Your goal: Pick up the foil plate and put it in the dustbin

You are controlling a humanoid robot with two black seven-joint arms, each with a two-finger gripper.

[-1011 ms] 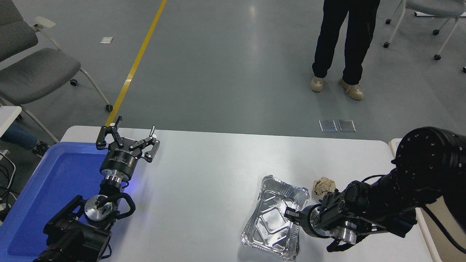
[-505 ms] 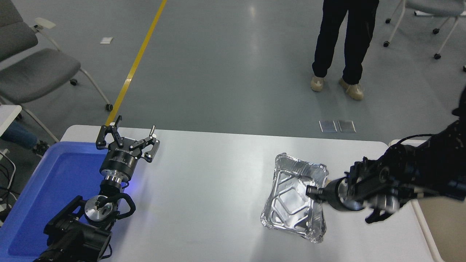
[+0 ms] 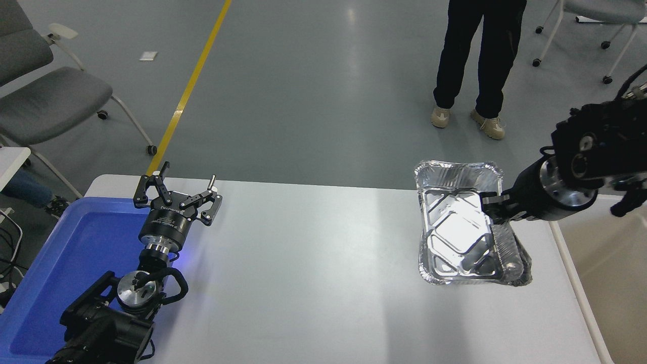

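The right end effector [image 3: 494, 205] is gripping the foil plate [image 3: 462, 227] by its right-hand rim, fingers pinched on the crimped edge, and is holding it lifted above the right part of the white surface [image 3: 313, 273]. The plate is tilting so that its embossed base is facing the camera, its far rim reaching past the surface's far edge in the picture. No writing is showing on the foil.

The right arm is coming in from the right edge of the picture, above the dustbin [image 3: 606, 273], whose pale rim and beige inside are lying just beyond the surface's right edge. The plate is hanging close to that edge, not yet over the bin.

The left end effector [image 3: 177, 194] is parked at the lower left, its fingers spread wide and holding nothing, at the far right corner of the blue tray [image 3: 65, 268]. There is small white print on its black body, too small to read.

The middle of the surface between the two arms is lying open. Beyond the far edge, a person [image 3: 480, 60] in dark trousers and pale shoes is standing on the grey floor, well apart from the plate. A yellow line [image 3: 189, 86] is running across the floor, and a grey chair [image 3: 45, 101] is standing at the upper left.
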